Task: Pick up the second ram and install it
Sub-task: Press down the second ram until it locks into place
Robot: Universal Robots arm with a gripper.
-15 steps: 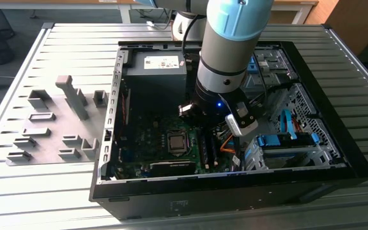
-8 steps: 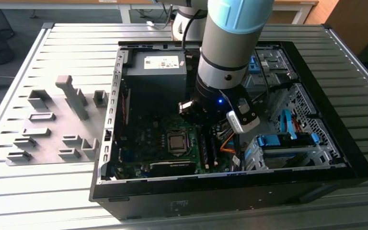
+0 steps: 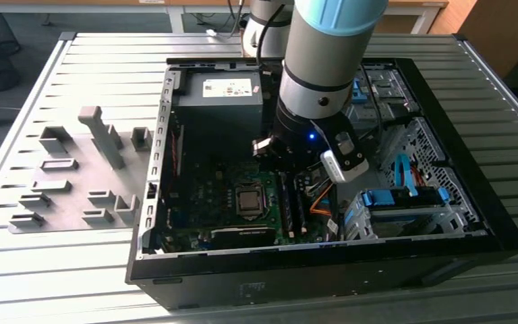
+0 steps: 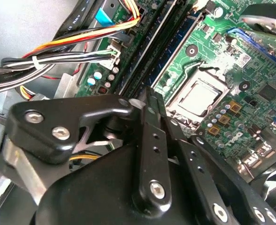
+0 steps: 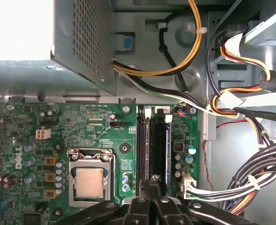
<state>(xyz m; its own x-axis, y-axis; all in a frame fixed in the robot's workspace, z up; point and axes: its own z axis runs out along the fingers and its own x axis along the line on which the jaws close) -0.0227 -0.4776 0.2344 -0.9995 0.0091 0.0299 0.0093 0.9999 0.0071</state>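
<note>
Exterior view: the arm reaches down into the open computer case, which lies on the slatted worktop. The pincer sits low over the motherboard, just above the memory slots toward the exterior view's right of the processor socket. Grey fixture blocks stand on the worktop at the exterior view's left, right beside the case.

Second wrist view: the pincer has its fingers pressed together, with a thin dark edge between the tips that I cannot identify. The tips point at the long slots beside the socket.

First wrist view: the second ram stands seated in the slot nearest the socket, with another stick just beside it. The pincer meets the slots' near end. A bundle of cables runs alongside.
</note>
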